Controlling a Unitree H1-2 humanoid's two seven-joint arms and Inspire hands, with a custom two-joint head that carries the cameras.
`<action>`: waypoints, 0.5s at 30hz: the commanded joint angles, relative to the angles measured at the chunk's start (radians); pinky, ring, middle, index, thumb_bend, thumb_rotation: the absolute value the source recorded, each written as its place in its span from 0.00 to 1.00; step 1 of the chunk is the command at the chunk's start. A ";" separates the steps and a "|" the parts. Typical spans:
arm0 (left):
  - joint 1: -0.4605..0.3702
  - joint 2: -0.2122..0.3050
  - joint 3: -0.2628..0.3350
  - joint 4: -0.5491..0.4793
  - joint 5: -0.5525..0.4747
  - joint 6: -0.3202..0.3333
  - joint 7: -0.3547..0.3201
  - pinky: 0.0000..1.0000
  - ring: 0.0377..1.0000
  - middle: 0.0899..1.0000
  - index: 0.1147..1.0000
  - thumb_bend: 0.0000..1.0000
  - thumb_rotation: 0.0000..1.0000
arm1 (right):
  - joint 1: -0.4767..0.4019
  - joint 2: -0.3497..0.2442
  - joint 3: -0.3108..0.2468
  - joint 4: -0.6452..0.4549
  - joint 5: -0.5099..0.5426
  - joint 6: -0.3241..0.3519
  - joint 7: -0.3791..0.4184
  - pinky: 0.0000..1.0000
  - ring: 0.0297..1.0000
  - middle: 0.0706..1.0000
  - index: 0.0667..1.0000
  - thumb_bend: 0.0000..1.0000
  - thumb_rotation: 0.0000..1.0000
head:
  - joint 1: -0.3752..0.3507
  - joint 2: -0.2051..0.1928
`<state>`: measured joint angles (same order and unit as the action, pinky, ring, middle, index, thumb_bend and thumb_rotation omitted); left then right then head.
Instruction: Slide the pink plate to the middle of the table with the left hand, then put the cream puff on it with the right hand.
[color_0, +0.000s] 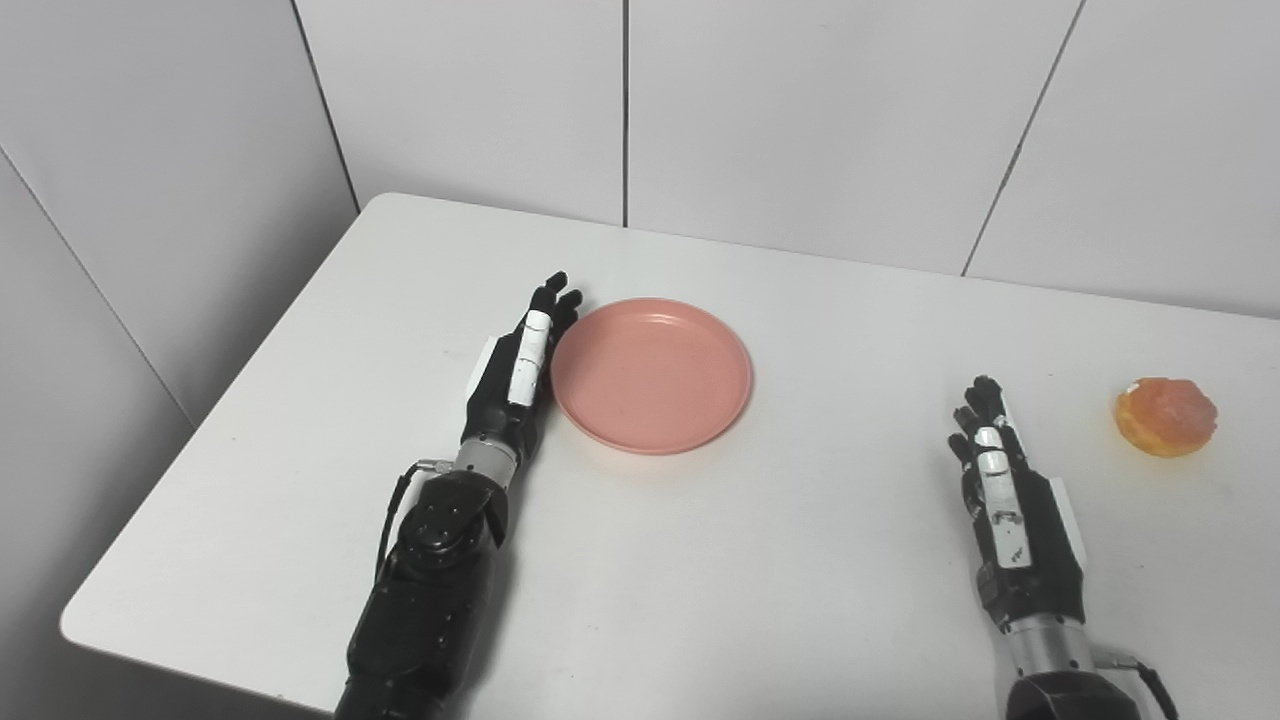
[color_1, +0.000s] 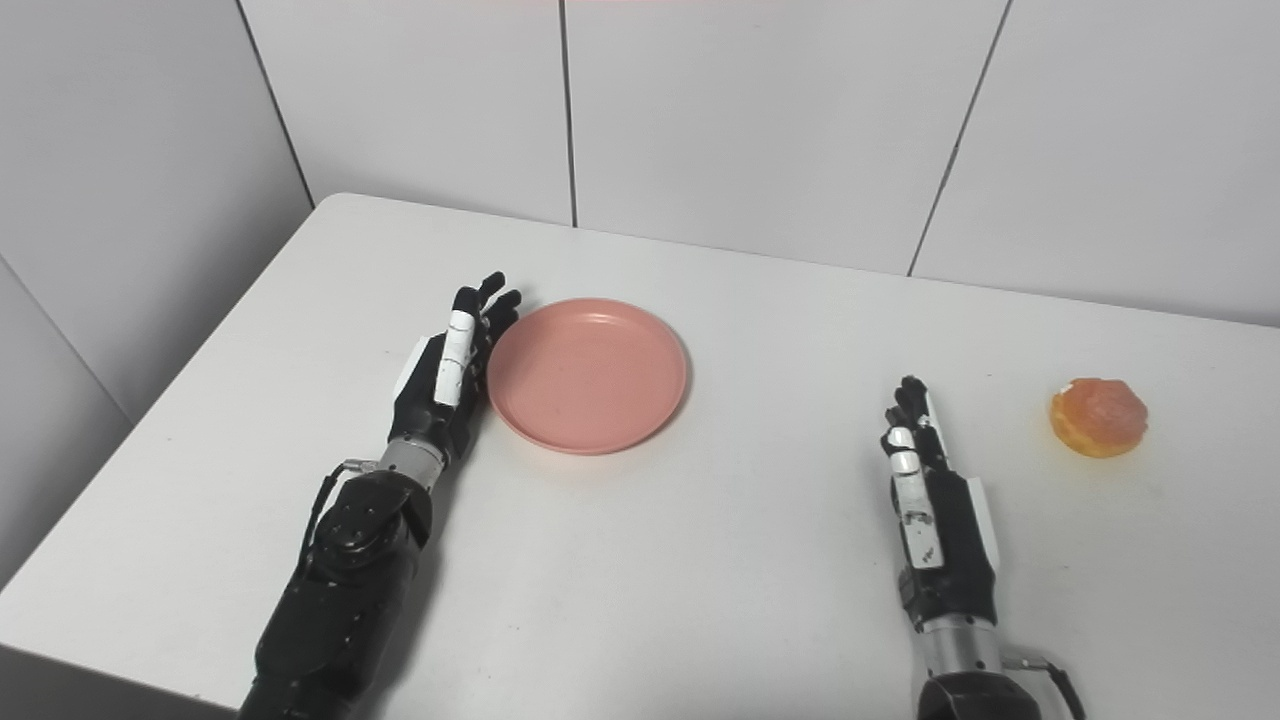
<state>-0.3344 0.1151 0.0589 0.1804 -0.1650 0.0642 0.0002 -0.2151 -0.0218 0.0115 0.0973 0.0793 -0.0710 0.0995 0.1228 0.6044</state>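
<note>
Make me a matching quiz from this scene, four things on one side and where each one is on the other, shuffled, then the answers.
1. left hand
2. pink plate
3. cream puff
4. right hand

A. far right of the table
B. edge-on against the plate's left rim
C. apart from the puff, holding nothing
D. left of the table's middle, nothing on it

Pairs: 1-B, 2-D, 3-A, 4-C

White table (color_0: 820, 560) with two things on it.
Pink plate (color_0: 650, 375) at eleven o'clock (empty); cream puff (color_0: 1166, 416) at three.
</note>
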 joint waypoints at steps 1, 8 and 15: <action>0.002 -0.019 -0.026 -0.041 0.022 0.010 -0.018 1.00 0.98 0.95 0.96 0.78 1.00 | 0.018 0.016 0.005 0.020 -0.002 -0.024 -0.006 1.00 1.00 1.00 0.98 0.64 0.90 | -0.021 0.000; 0.027 -0.038 -0.048 -0.060 0.015 0.012 -0.040 1.00 0.99 0.99 1.00 0.79 1.00 | 0.017 0.027 0.017 0.020 -0.033 -0.024 -0.019 1.00 1.00 1.00 0.99 0.66 0.91 | -0.079 0.006; 0.059 -0.045 -0.071 -0.116 0.004 0.057 -0.070 1.00 0.99 1.00 1.00 0.77 1.00 | 0.009 0.044 0.030 0.025 -0.068 -0.050 -0.041 1.00 0.99 0.99 0.99 0.63 0.90 | -0.158 0.019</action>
<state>-0.2722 0.0831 0.0020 0.0839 -0.1516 0.1062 -0.0404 -0.2189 0.0077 0.0323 0.1015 0.0151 -0.0717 0.0629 -0.0353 0.6243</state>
